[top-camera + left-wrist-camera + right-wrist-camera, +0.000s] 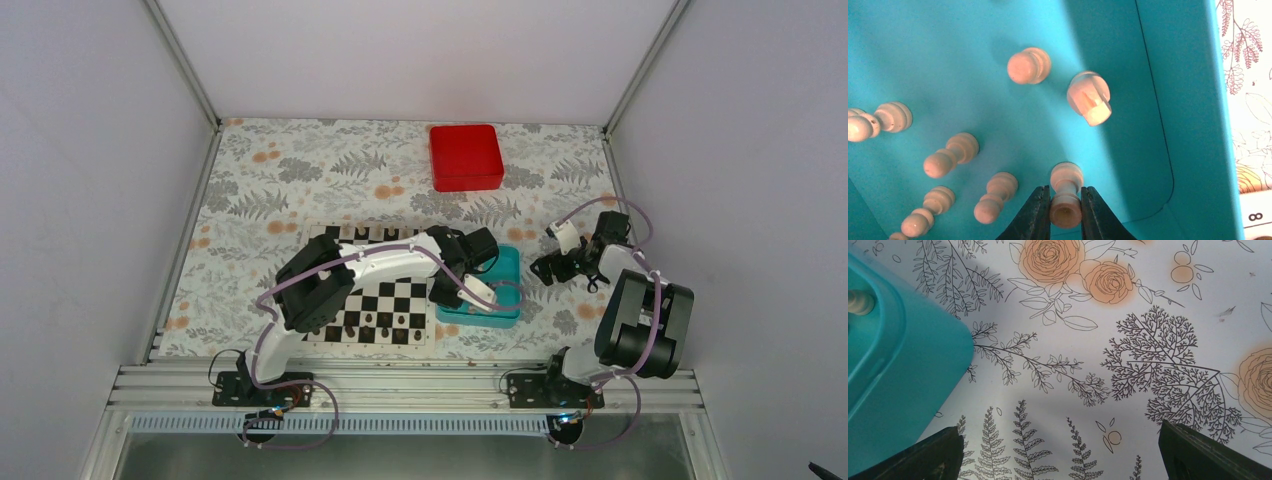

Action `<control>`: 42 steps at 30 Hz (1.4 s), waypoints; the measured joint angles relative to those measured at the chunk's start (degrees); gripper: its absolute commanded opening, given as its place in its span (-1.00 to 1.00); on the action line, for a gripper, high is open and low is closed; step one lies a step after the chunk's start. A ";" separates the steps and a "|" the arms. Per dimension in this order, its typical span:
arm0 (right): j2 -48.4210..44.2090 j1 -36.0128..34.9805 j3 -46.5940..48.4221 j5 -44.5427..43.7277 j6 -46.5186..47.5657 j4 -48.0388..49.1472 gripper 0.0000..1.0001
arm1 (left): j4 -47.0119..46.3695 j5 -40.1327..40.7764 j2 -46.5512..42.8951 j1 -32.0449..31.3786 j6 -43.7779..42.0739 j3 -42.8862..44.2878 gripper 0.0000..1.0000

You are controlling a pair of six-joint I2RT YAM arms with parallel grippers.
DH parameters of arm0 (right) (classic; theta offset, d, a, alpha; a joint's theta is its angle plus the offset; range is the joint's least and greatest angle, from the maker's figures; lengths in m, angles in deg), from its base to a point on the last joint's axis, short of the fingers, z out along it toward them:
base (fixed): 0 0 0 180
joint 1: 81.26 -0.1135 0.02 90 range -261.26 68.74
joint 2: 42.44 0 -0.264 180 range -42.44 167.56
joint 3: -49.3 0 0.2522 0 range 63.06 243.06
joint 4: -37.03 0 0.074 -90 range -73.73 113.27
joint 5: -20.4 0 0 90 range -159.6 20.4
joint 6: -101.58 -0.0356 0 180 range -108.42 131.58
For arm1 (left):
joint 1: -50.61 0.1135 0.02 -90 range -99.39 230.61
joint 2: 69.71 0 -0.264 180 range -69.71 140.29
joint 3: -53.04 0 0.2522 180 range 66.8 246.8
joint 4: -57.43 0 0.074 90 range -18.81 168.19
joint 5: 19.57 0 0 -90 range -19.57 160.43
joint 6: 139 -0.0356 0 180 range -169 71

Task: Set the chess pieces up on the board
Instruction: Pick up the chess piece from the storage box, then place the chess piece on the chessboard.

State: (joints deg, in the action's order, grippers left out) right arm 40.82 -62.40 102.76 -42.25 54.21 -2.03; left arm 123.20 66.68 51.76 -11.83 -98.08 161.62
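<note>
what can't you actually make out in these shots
Top view: the left arm covers much of the board; the dark pieces on its near rows are too small to tell by type.
Top view: the teal tray inside, mostly behind that arm.
Left wrist view: a pale piece is cut by the left edge.
Right wrist view: one pale piece barely shows over the tray wall.

My top camera looks down from above and behind the arm bases (pixel 245 385), taking in the whole table (pixel 300 170), board (pixel 395 300) and tray (pixel 508 270). Both wrist cameras sit close: the left stares into that tray, the right faces the table beside its corner.
</note>
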 measured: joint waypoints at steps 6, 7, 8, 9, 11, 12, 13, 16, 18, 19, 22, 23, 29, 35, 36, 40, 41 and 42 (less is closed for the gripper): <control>0.35 0.00 0.00 0.00 0.20 0.00 1.00 | 1.77 0.83 -0.68 0.00 0.04 1.88 -0.70; 0.50 0.00 0.00 0.00 0.22 0.00 1.00 | 2.23 1.01 -1.11 0.00 0.04 2.45 -0.70; 0.63 0.00 0.00 0.02 0.24 0.00 1.00 | 2.95 1.42 -2.08 0.00 0.04 3.34 -0.70; 0.76 0.00 0.00 0.00 0.28 0.00 1.00 | 3.06 1.60 -2.47 0.00 0.04 3.58 -0.70; 1.22 0.00 0.00 0.02 0.35 -0.02 1.00 | 3.93 2.29 -4.72 0.00 0.07 4.68 -0.70; 1.40 0.00 0.00 0.02 0.37 -0.04 1.00 | 4.46 2.78 -5.92 0.00 0.07 5.20 -0.70; 1.46 0.00 0.00 0.04 0.37 -0.09 1.00 | 4.81 3.26 -7.37 0.00 0.09 5.66 -0.70; 1.49 0.00 0.00 0.28 0.42 -0.09 1.00 | 5.68 4.70 -12.70 0.44 0.11 6.23 -0.70; 1.49 0.00 0.00 0.55 0.52 -0.09 1.00 | 6.23 5.35 -16.76 1.40 0.11 6.16 -0.70; 1.49 0.00 0.00 0.61 0.59 -0.11 1.00 | 6.38 5.51 -18.27 2.14 0.11 6.05 -0.70; 2.01 0.00 0.17 0.70 0.66 -0.22 1.00 | 6.08 5.64 -23.96 7.08 0.04 3.82 -0.70; 2.38 0.00 0.28 0.68 0.68 -0.22 1.00 | 5.92 5.64 -25.73 9.57 0.02 2.56 -0.70; 3.26 0.20 0.33 0.59 0.85 -0.52 1.00 | 2.69 4.00 -31.32 30.67 -1.84 -6.16 -0.69; 3.26 0.85 0.44 0.55 0.87 -1.07 1.00 | -1.42 -0.68 -31.39 47.82 -4.22 -11.32 -0.69; 3.26 0.83 0.44 0.55 0.85 -1.18 1.00 | -2.32 -1.33 -31.23 49.48 -4.55 -12.24 -0.69; 3.26 0.85 0.44 0.52 0.85 -1.53 1.00 | -4.39 -3.85 -28.79 53.11 -5.88 -14.36 -0.69; 3.26 0.85 0.44 0.52 0.85 -1.55 1.00 | -4.79 -4.48 -27.78 53.79 -6.03 -14.51 -0.69; 3.26 0.85 0.44 0.52 0.85 -1.60 1.00 | -5.14 -4.98 -26.82 54.31 -6.19 -14.58 -0.69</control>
State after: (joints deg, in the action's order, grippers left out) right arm 44.08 -61.55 103.20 -41.73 55.06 -3.63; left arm 118.06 61.70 24.94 42.49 -104.26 147.05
